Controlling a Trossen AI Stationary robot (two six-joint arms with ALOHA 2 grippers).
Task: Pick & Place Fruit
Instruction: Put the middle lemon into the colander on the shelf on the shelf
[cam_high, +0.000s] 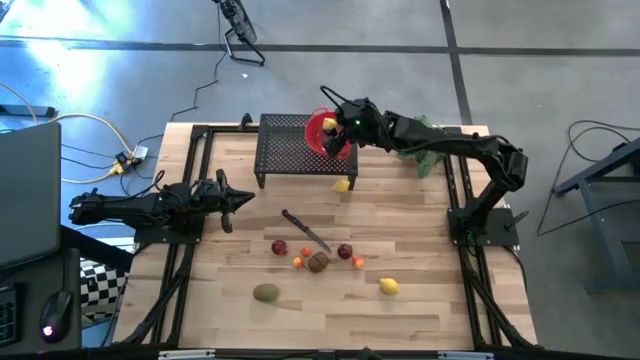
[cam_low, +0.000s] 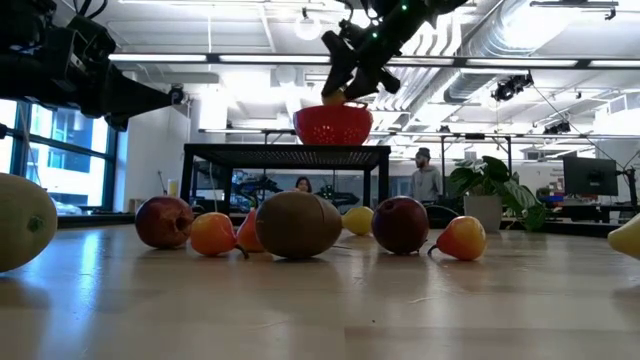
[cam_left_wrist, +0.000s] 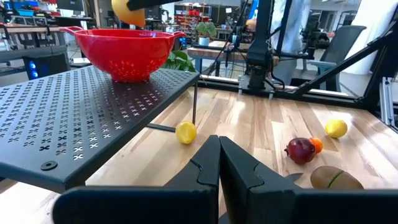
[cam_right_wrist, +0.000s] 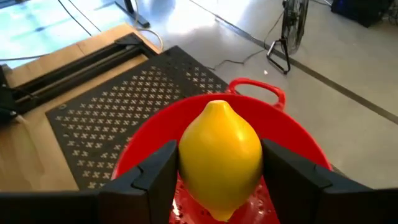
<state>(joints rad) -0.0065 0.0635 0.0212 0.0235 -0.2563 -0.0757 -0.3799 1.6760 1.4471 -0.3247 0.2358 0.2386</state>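
- the right end effector (cam_right_wrist: 219, 163) holds a yellow lemon (cam_right_wrist: 219, 155) directly above the red colander (cam_high: 319, 133), which sits on the black perforated shelf (cam_high: 285, 150) at the far side of the desk (cam_high: 420, 310).
- its two dark fingers (cam_right_wrist: 155, 171) press the lemon's sides across its short axis, the pointed tip facing away from the wrist; this looks like a firm, centred hold.
- the lemon reads as light, firm and a bit waxy; it should stand a squeeze across its middle, though a grip near either tapered end would likely let it slide out.
- dropped from here it should land in the colander; being oval, it will probably roll to the bowl's bottom rather than bounce out.
- the left end effector (cam_left_wrist: 219, 163) waits with fingers pressed together, holding nothing, well to the side of the colander, near the desk's left edge.
- fruit yet to move lies on the desk nearer than the colander: a second lemon (cam_high: 343, 185) just beside the shelf's leg, a brown kiwi (cam_high: 318, 262), dark red fruit (cam_high: 345, 251), small orange ones (cam_high: 298, 262) and a third lemon (cam_high: 389, 286).
- the small round pieces would likely roll if nudged, so each calls for a grip across its widest part.
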